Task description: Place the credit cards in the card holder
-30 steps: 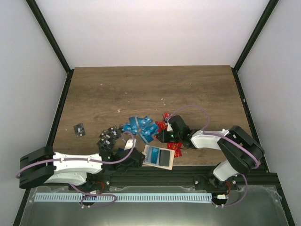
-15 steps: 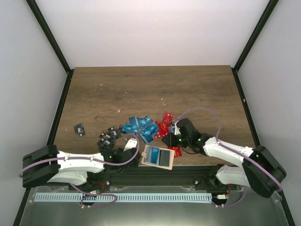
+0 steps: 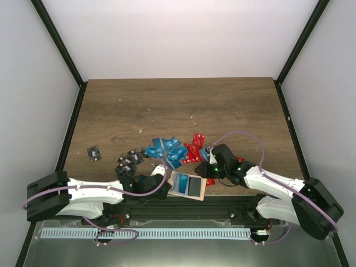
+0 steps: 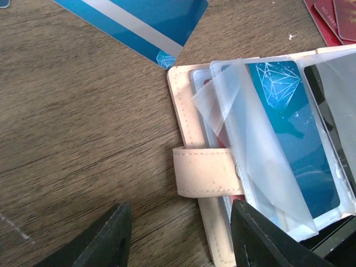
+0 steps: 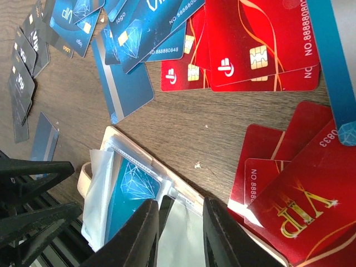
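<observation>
The card holder (image 3: 181, 183) lies open near the table's front edge, beige with clear sleeves. One sleeve holds a blue card (image 4: 289, 122). Loose credit cards lie behind it: blue (image 3: 167, 149), red (image 3: 193, 150) and black (image 3: 128, 161). My left gripper (image 3: 162, 186) is open, its fingers on either side of the holder's beige strap (image 4: 203, 172) and left edge. My right gripper (image 5: 181, 236) hovers over the holder's right half with its fingers a narrow gap apart. A clear sleeve (image 5: 181, 222) shows in that gap, and no card is held.
A single black card (image 3: 94, 152) lies apart at the left. More red cards (image 5: 295, 206) lie just right of the holder, close to my right gripper. The black rail (image 3: 183, 208) runs along the table's front edge, right in front of the holder.
My right gripper has moved right and toward the front edge, from over the red cards to the holder's right side. My left gripper has barely shifted at the holder's left edge.
</observation>
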{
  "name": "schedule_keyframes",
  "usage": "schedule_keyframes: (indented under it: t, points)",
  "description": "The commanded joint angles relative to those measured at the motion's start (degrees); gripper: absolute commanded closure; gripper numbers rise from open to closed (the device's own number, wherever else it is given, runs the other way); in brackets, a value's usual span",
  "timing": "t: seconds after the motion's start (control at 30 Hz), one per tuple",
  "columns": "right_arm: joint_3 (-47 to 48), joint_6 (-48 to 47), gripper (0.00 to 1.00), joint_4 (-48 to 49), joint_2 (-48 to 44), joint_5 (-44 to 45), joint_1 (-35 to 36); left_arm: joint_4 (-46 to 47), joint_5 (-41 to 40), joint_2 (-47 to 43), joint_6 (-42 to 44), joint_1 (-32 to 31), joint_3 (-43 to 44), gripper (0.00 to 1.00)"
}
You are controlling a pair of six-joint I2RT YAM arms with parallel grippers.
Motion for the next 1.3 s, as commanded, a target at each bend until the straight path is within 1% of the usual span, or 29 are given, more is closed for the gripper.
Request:
schedule_keyframes:
  t: [0.0, 0.07, 0.2, 0.3, 0.37, 0.47, 0.53, 0.6, 0.7, 0.73, 0.83, 0.93, 1.03, 1.1, 1.27]
  points:
    - [-0.9, 0.6, 0.76, 0.1, -0.9, -0.7, -0.4, 3.2, -0.4, 2.1, 2.1, -0.3, 0.0, 0.48]
    - [-1.2, 0.6, 0.75, 0.3, -1.0, -0.9, -0.4, 2.3, -2.4, 4.5, 2.2, -0.2, 1.5, 0.49]
    - [-1.7, 0.4, 0.76, 0.2, -1.3, -1.1, -0.4, -0.2, -6.5, 8.3, 0.8, -0.2, 3.9, 0.53]
    - [-2.1, 0.2, 0.75, 0.5, -1.4, -1.3, -0.4, 1.8, -6.8, 8.7, 1.3, -0.2, 3.8, 0.54]
    - [-2.2, 0.1, 0.76, 0.9, -1.3, -1.5, -0.4, 3.1, -7.0, 9.0, 2.2, -0.2, 3.9, 0.56]
    - [-2.4, 0.0, 0.76, 1.3, -1.0, -1.8, -0.4, 4.9, -6.9, 10.2, 2.9, -0.1, 4.1, 0.65]
    - [-2.4, -0.1, 0.76, 1.4, -1.0, -1.8, -0.4, 4.8, -7.2, 11.1, 4.2, -0.1, 4.5, 0.74]
    - [-2.4, 0.0, 0.76, 1.2, -1.0, -1.7, -0.4, 3.1, -8.8, 11.7, 2.6, -0.1, 4.9, 0.80]
    - [-2.2, 0.3, 0.75, -0.1, -1.0, -1.0, -0.4, 0.3, -11.8, 11.1, -1.5, -0.1, 4.9, 0.84]
    - [-2.0, 0.5, 0.75, -0.9, -0.8, -0.7, -0.4, 0.0, -12.3, 10.4, -2.7, -0.1, 4.6, 0.86]
    - [-1.6, 1.6, 0.69, -3.5, -0.3, -0.2, -0.4, 1.6, -12.3, 7.5, -5.4, 0.0, 2.3, 0.93]
    - [-1.6, 2.9, 0.61, -5.8, -0.3, -1.2, -0.3, 5.0, -11.2, 4.9, -6.9, 0.1, -0.4, 0.96]
    - [-2.1, 4.1, 0.54, -7.1, -1.5, -3.4, -0.3, 7.6, -10.3, 3.5, -7.9, 0.2, -2.2, 0.96]
    - [-3.0, 4.9, 0.52, -7.1, -2.5, -6.0, -0.1, 9.0, -9.9, 3.2, -8.7, 0.2, -3.1, 0.96]
    - [-5.1, 9.3, 0.46, -3.9, -2.8, -10.2, 3.0, 11.8, -8.9, 3.5, -10.4, 0.3, -4.5, 0.96]
